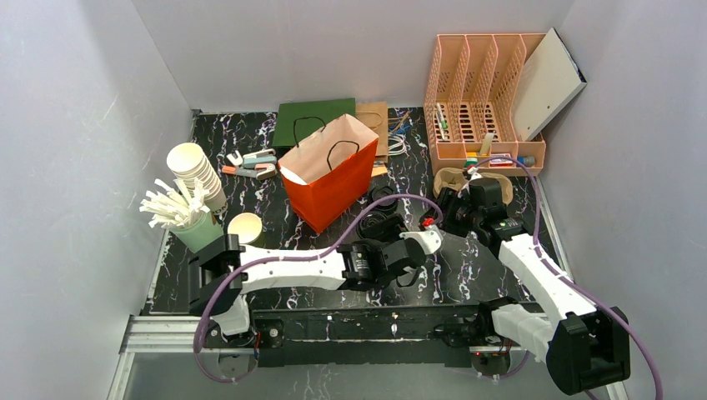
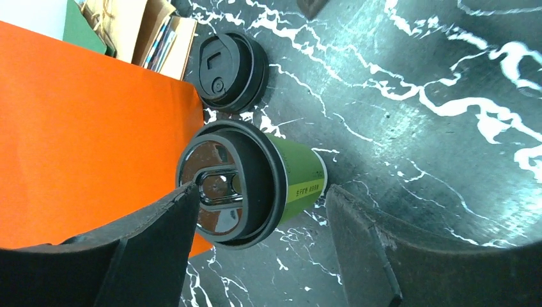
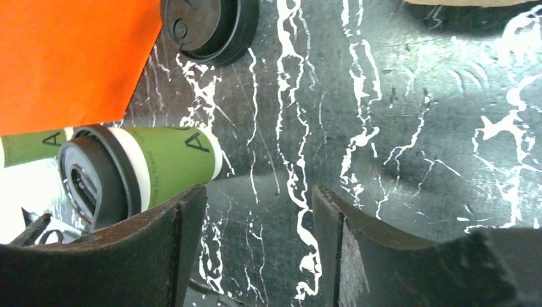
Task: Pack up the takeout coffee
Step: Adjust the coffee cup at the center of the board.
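Note:
The takeout coffee (image 2: 255,182) is a green paper cup with a black lid, and it appears to stand upright on the dark marble table right beside the orange paper bag (image 2: 83,134). My left gripper (image 2: 262,192) is open and hangs over the cup with one finger on each side. There is a clear gap at the right finger (image 2: 364,249). The right wrist view shows the same cup (image 3: 153,169) just left of my right gripper (image 3: 259,190), which is open over bare table. From above, the left gripper (image 1: 398,243) hides most of the cup.
The orange bag (image 1: 329,171) stands open at mid-table. A stack of black lids (image 2: 230,70) lies just beyond the cup. At the left are white cups (image 1: 198,171), a lidless cup (image 1: 245,227) and a holder of white sticks (image 1: 188,218). A peach file rack (image 1: 483,92) stands at back right.

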`<action>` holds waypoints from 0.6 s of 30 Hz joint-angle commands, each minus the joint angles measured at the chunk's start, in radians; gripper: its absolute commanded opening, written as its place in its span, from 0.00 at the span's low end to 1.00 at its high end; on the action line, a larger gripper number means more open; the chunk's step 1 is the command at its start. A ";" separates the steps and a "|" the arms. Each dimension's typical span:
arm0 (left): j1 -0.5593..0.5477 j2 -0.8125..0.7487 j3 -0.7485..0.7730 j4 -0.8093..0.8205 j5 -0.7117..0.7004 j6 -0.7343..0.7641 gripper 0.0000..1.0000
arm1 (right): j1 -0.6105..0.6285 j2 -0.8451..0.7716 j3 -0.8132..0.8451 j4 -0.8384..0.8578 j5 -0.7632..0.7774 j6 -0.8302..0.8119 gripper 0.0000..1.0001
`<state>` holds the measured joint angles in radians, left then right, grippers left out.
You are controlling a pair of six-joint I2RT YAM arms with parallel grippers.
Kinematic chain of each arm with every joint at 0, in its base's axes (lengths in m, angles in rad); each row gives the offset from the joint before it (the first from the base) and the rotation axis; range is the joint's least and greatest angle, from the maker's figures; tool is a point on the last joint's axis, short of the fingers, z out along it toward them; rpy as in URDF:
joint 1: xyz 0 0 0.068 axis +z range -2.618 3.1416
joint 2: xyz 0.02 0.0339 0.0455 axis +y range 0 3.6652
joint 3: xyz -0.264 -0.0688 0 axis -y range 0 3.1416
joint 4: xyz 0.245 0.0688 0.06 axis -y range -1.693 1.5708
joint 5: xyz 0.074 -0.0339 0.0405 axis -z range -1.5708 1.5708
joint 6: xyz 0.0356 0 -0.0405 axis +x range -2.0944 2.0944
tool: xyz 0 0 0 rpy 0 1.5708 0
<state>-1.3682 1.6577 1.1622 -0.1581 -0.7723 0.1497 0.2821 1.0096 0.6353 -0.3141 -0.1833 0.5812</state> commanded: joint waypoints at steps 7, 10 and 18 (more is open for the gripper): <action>0.039 -0.223 0.126 -0.191 0.107 -0.283 0.60 | 0.002 0.041 0.105 0.049 -0.331 -0.095 0.54; 0.103 -0.302 0.054 -0.187 0.168 -0.392 0.51 | 0.002 0.061 0.100 0.100 -0.421 -0.079 0.50; 0.223 -0.438 -0.130 -0.142 0.268 -0.635 0.41 | 0.006 0.169 0.123 0.216 -0.529 -0.066 0.45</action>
<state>-1.1572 1.2556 1.0935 -0.2924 -0.5549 -0.3222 0.2821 1.1347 0.6983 -0.1982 -0.6147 0.5194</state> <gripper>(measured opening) 0.432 0.458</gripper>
